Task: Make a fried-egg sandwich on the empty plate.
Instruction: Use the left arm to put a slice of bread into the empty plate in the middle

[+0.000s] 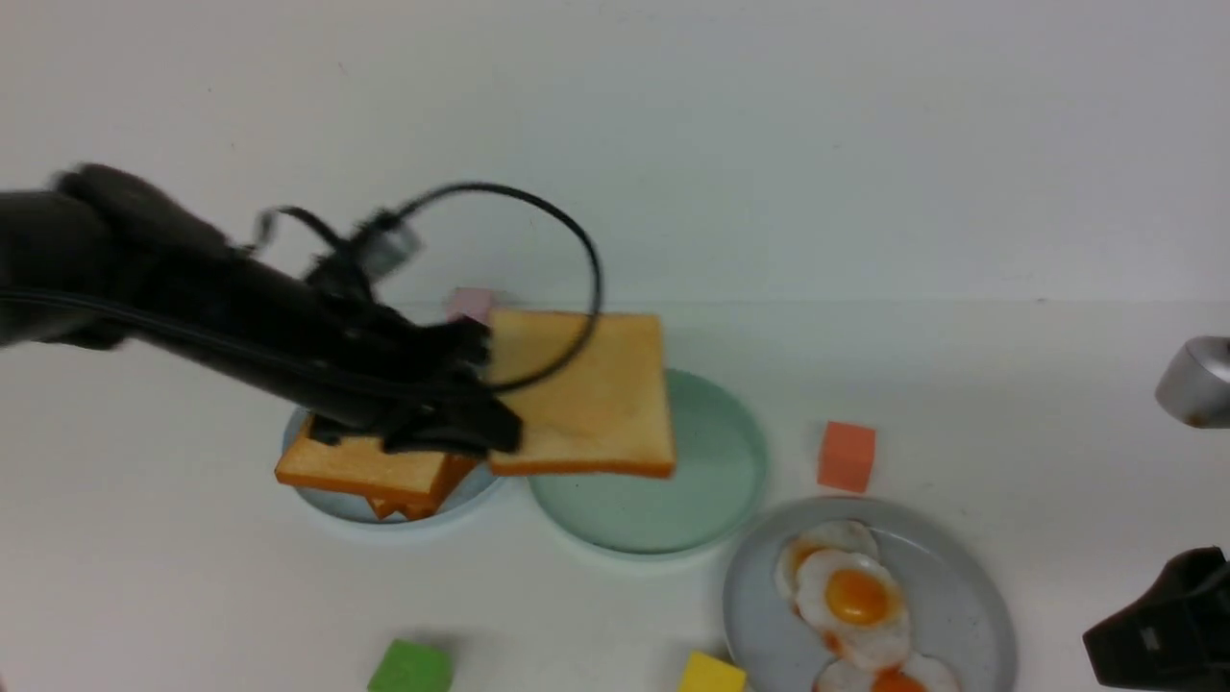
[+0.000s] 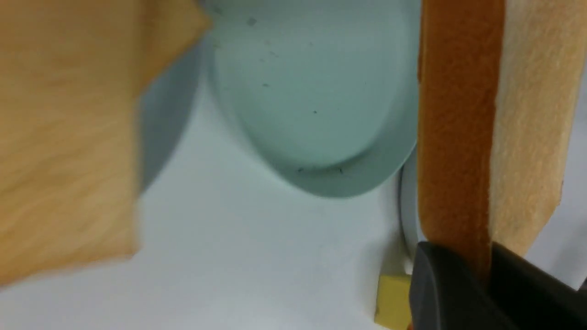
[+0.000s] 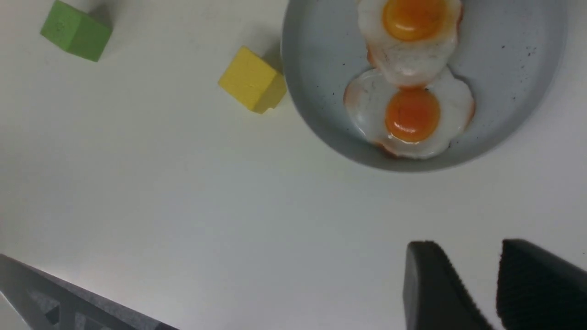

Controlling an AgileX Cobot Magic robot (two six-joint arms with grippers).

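Pincer, left: clamped hard on one edge of a toast slice; the left wrist view shows the dark crust pinched between both fingers.
Held toast: carried roughly flat and clear of everything below. It hangs over the near-left part of the mint-green plate, with its gripped edge reaching past the rim toward the toast stack.
Mint-green plate: sits mid-surface between the other two plates, bare, with its right side uncovered by the slice.
Step in hand: laying the bottom slice of the fried-egg sandwich, of which nothing is placed yet.
Doing it well: shift the slice toward the robot's right until it is centred over the plate, then lower it level until its underside rests on the plate before letting go. A release from height, or with one corner over the rim, would likely leave it tilted and make a poor base for the egg.
Withdrawal: open only enough to free the crust and back out sideways, so the fingers do not drag the slice.
Toast stack: rests on the pale-blue plate, just beside the mint-green one; keep the arm from brushing it.
Fried eggs: wait on the grey plate to the right.
Pincer, right: parked low at the right, jaws apart with nothing between them.
Blocks: orange block, yellow block and green block lie loose on the surface, outside the placing path.
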